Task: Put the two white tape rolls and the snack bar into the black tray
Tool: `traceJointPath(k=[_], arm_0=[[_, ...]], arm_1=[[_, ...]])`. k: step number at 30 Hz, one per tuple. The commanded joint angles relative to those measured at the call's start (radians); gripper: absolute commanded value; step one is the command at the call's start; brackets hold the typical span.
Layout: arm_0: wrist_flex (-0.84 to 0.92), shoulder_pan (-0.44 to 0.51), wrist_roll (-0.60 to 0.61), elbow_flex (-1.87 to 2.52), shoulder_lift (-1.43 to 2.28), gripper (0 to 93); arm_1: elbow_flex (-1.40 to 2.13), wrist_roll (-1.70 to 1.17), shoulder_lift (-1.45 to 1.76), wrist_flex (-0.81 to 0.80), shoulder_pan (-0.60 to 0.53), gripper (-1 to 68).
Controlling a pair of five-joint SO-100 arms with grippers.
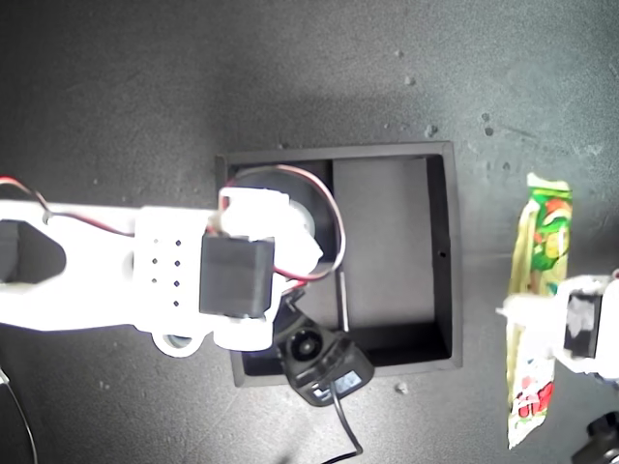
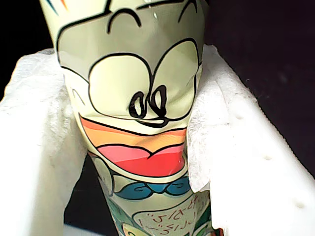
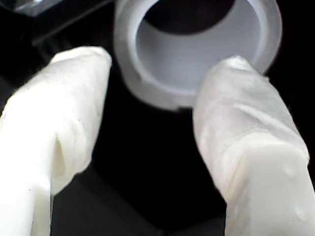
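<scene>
Gripping the snack bar [image 2: 142, 123], my first gripper's tool [image 2: 133, 147] presses both sides.

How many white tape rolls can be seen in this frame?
1. One tape roll shows just ahead of my second gripper, whose fingers are spread, over the black tray. A second roll may be hidden beneath that arm in the exterior view.

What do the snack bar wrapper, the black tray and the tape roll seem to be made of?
The snack bar wrapper looks like thin glossy plastic film: it shines, creases, and carries printed cartoons. The black tray seems matte hard plastic, perhaps 3D-printed, with thin straight walls and no shine. The tape roll looks like smooth, slightly translucent white plastic or tape; I cannot tell which.
</scene>
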Motion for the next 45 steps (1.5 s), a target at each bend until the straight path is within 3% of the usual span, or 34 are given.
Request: traceJointPath(k=[1,6,10,17,20,22,27,37,45], arm_0=[[0.018,-0.014,0.014,-0.043,0.04,13.6],[0.02,-0.029,0.032,0.075,0.241,13.4],[0.02,-0.012,-0.026,0.272,0.48,13.2],[0.018,0.201,-0.328,0.566,0.778,13.2],[0.009,0.305,-0.422,0.578,0.761,13.2],[0.008,0.354,-0.468,0.551,0.706,13.2],[0.0,0.439,-0.572,0.477,0.554,14.3],[0.002,0.538,-0.792,0.388,0.321,16.8],[0.0,0.517,-0.844,0.367,0.141,18.2]], arm_1=[[-0.149,-0.058,-0.078,-0.032,0.02,7.2],[-0.394,-0.091,-0.307,-0.051,0.044,7.2],[-0.382,-0.067,-0.373,-0.155,0.06,6.7],[-0.287,0.028,-0.394,-0.295,0.058,6.1],[-0.281,0.044,-0.399,-0.296,0.043,14.9],[-0.275,0.052,-0.399,-0.279,0.031,23.0],[-0.287,0.083,-0.399,-0.175,-0.005,29.6],[-0.342,0.176,-0.39,0.138,-0.066,31.3],[-0.393,0.184,-0.39,0.204,-0.095,30.3]])
